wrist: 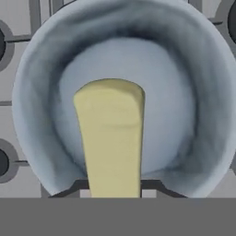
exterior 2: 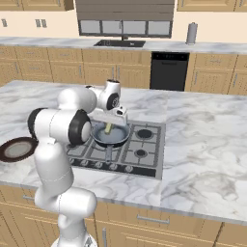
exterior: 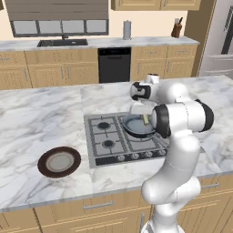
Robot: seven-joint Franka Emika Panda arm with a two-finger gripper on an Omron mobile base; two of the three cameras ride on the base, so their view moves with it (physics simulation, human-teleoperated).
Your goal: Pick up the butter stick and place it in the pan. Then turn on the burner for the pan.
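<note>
The pale yellow butter stick (wrist: 110,138) hangs upright straight over the middle of the pan (wrist: 161,92), a round pan with a bluish-grey inside. My gripper (wrist: 114,190) is shut on the stick's upper end, and its lower end points down into the pan. In the left base view, the gripper (exterior: 144,113) hovers just above the pan (exterior: 136,127) on the stove's middle burner, with the butter stick (exterior: 145,119) under it. From the right, the butter stick (exterior 2: 108,128) hangs over the pan (exterior 2: 112,137), whose handle points toward the stove's front.
The grey cooktop (exterior: 107,136) is set into the marble island, with a row of knobs (exterior: 136,155) along its front edge. A dark brown plate (exterior: 59,162) lies left of the stove. My own arm blocks the stove's right side.
</note>
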